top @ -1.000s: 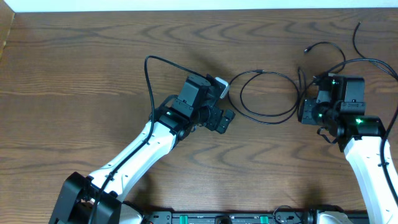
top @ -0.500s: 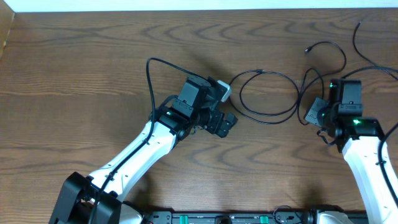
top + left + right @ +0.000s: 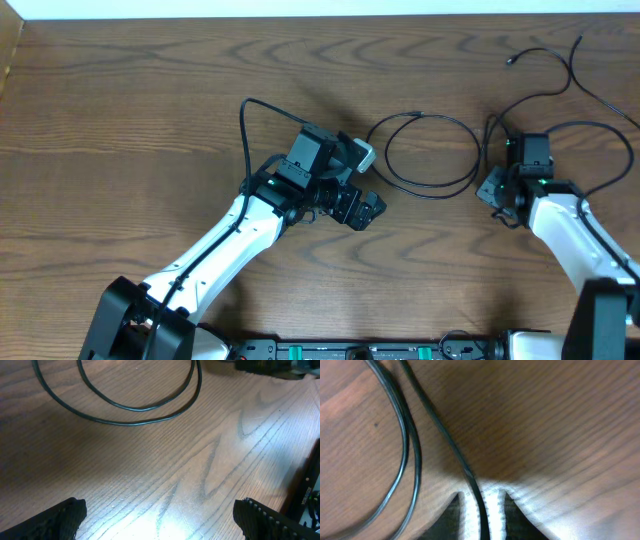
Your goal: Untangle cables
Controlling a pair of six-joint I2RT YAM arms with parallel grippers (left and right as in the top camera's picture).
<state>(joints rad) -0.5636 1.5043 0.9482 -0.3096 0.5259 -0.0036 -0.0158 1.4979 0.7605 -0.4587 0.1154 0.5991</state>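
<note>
Your left gripper (image 3: 160,510) spread wide, your right gripper (image 3: 482,510) straddling the black cable (image 3: 440,435) near the table (image 3: 150,100) right edge, pinch or slack you cannot tell

A dark brown wooden table (image 3: 150,100) with bold wavy grain fills the view. A narrow white strip (image 3: 300,8) runs along its far edge. Light leaves a pale sheen on patches of the wood.

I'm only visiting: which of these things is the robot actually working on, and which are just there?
Job: thin black cable, looped mid-table; its plug end; thin black strand passing through the right end effector.
Just there: wooden table; thick black wire fixed to the left arm.
</note>
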